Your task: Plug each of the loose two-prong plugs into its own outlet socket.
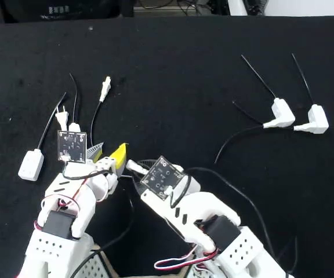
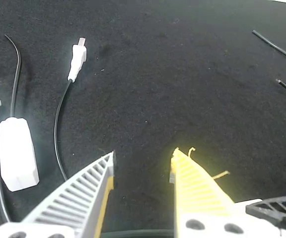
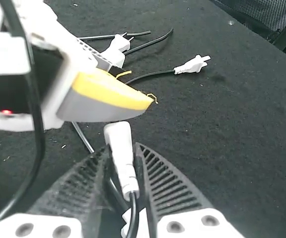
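Ahead of our left hand [image 2: 143, 154] lies a loose plug [image 2: 77, 59], a socket block [image 2: 16, 153] left of it. A second plug [image 3: 118, 136] sits in our right hand [image 3: 121, 147].

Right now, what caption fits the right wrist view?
Right gripper clamps a white connector near the other arm's yellow finger.

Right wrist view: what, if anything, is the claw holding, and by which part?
The right claw is shut on a white connector, gripped across the sides of its body, its blunt tip sticking out ahead. The left claw is open, empty.
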Tool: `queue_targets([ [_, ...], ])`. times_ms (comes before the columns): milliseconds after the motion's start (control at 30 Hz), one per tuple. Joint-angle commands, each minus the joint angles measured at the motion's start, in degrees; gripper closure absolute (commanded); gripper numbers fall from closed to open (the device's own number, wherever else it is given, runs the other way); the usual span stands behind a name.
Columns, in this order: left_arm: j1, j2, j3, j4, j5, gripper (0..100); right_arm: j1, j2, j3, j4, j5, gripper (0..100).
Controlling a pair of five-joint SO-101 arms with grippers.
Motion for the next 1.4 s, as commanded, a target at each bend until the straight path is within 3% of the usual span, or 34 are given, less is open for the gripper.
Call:
queue_targets([
  [0, -0.04, 0.26, 0.31, 0.70, -0.62, 81, -0.09, -2.15, -3.82, 0.09, -0.18, 98.8],
  [133, -1.10, 0.18, -0.40, 0.62, -0.26, 81, 2.11, -0.40, -4.26, 2.46, -0.18, 98.8],
  [333, -11.38, 0.18, -2.95, 0.70, 5.45, 81, 13.27, 11.21, -4.35, 2.37, -0.18, 98.8],
  [500, -13.58, 0.18, -1.89, -0.53, 6.68, 81, 18.99, 23.43, -13.32, 4.75, -0.53, 98.8],
  [867, -13.58, 0.18, 2.33, -4.22, 6.59, 81, 18.99, 57.80, -49.36, 35.87, -0.88, 98.8],
  [967, -13.85, 0.18, 2.33, -3.96, 6.59, 81, 19.87, 67.47, -56.31, 42.02, -7.38, 98.8],
  [1033, -13.93, 0.18, 2.33, -3.87, 6.59, 81, 20.57, 72.66, -60.44, 45.45, -11.43, 98.8],
  [1300, -13.93, 0.18, 2.33, -3.87, 6.59, 81, 20.84, 82.95, -71.96, 53.27, -13.19, 98.8],
  [1367, -13.93, 0.18, 2.33, -3.78, 6.59, 81, 20.75, 83.47, -74.33, 54.68, -17.58, 98.7],
])
